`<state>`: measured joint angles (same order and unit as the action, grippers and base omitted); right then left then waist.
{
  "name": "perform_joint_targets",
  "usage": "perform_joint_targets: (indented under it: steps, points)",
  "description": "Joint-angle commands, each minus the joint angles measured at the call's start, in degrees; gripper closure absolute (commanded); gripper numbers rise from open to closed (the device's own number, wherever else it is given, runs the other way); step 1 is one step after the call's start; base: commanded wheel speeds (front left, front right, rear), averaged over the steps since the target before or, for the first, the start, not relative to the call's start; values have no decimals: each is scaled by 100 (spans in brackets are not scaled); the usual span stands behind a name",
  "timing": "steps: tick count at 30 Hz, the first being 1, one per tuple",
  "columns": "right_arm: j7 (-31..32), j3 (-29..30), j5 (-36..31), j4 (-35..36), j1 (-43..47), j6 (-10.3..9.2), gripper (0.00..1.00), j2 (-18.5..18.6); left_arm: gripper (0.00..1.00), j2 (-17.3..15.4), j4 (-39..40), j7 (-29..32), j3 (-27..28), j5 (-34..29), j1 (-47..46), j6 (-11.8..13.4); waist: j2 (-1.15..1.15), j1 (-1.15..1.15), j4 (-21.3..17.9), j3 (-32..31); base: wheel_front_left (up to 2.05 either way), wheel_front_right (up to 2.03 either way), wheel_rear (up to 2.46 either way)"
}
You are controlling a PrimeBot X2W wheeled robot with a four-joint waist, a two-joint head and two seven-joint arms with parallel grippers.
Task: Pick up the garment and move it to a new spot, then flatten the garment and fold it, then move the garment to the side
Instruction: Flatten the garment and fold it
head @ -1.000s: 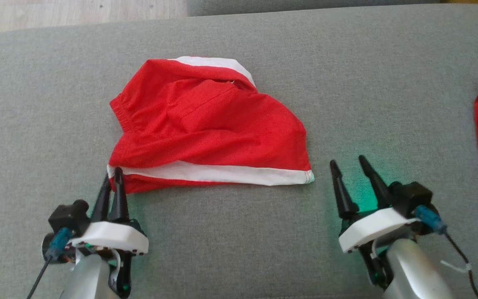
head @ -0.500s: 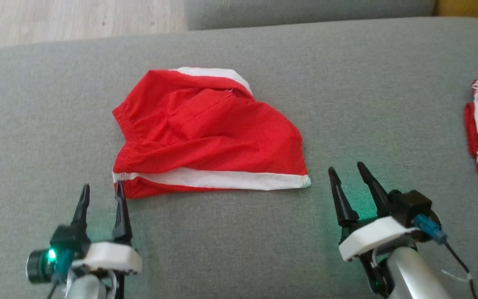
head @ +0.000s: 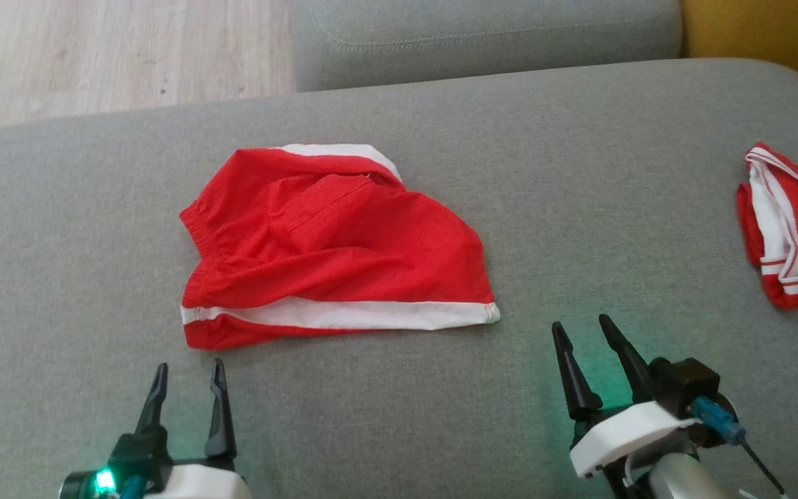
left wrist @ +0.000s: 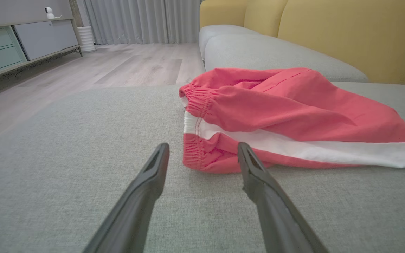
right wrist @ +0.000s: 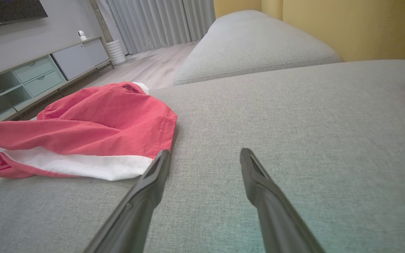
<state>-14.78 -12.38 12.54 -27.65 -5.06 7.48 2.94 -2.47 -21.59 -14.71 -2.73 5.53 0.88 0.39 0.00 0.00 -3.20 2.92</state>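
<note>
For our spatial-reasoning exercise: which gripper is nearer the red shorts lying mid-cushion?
Left. The left gripper sits open just short of the waistband corner of the red shorts; the right gripper sits open farther away, off beyond the hem corner.

No text, label, brand, number or sign can be read in any of the views.
</note>
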Motion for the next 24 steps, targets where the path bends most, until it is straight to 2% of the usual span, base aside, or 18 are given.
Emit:
perform_joint_targets:
  steps: [1, 11, 17, 24]
  points:
    - [-22, -123, 33, 137, -160, 1, 0, -6, 0, -42, 189, -29, 98, 29, -194, 52, 0, 0, 36, 50, 0, 0, 0]
    - [-22, -300, 323, -392, -732, 1, 0, -6, 0, -42, 162, -29, -287, 24, -437, 4, 0, 0, 520, 460, 0, 0, 0]
    - [-22, -304, 188, -846, -1049, 1, 0, -6, 0, -42, 131, -29, -367, 52, -526, 8, 0, 0, 829, 656, 0, 0, 0]
    - [-22, -472, -66, -1410, -1249, 1, 0, -6, 0, -41, 133, -29, -352, 94, -599, -1, 0, 0, 952, 797, 0, 0, 0]
